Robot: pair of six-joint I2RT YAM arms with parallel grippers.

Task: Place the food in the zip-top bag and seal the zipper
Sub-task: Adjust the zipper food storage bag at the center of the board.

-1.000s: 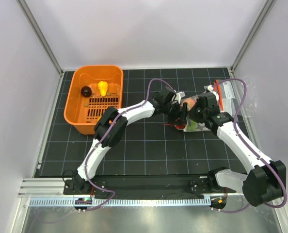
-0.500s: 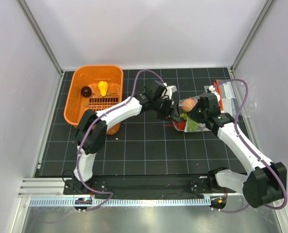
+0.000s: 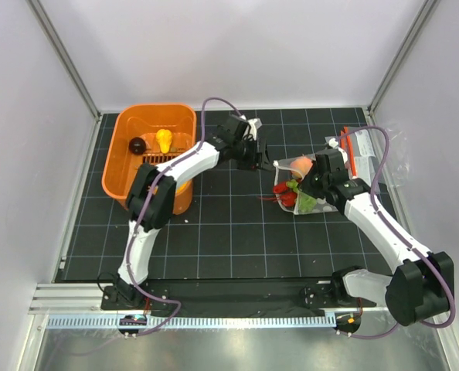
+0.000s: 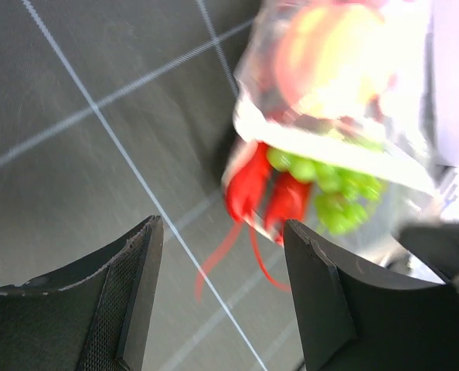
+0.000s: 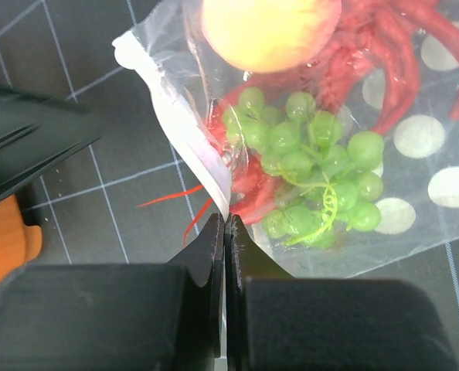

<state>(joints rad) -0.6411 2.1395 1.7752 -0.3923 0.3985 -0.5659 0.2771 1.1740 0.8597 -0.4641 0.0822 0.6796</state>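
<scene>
Right gripper [image 5: 226,224] is clamped on the zipper [image 5: 189,139]; left gripper [image 4: 222,232] is open and empty. Bag [image 5: 415,228] sits mid-right in the top view, food [image 5: 307,166] inside. Tuck the lobster [image 5: 384,69] feelers in first, then press along the strip.

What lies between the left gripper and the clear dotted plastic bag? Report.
Left wrist view: bare black gridded mat, crossed by thin feelers of the red plastic lobster.
</scene>
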